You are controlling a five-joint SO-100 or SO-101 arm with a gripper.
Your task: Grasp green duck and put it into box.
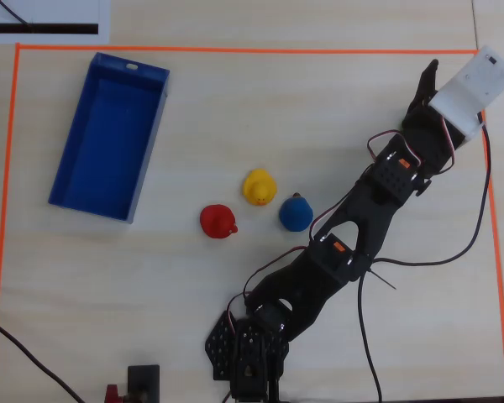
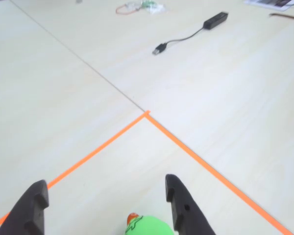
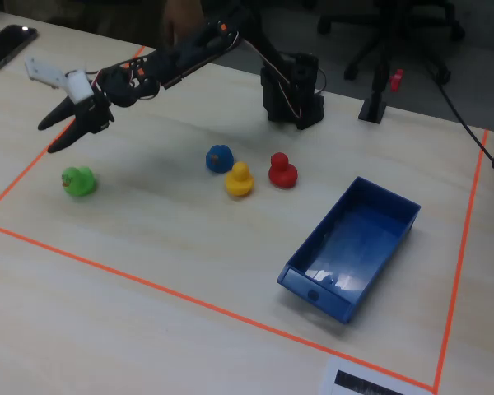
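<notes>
Hovering over the far corner of the marked area, the black fingers are spread wide and empty, the gripper clear of the bench. Just below and between them sits the small bright green rubber duck, its head poking into the wrist view, untouched. Farther out wait a blue duck, a yellow duck and a red duck. Well beyond lies the large shallow blue plastic box, empty. Nothing grasped yet: descent, pinch, carry and drop all remain.
</notes>
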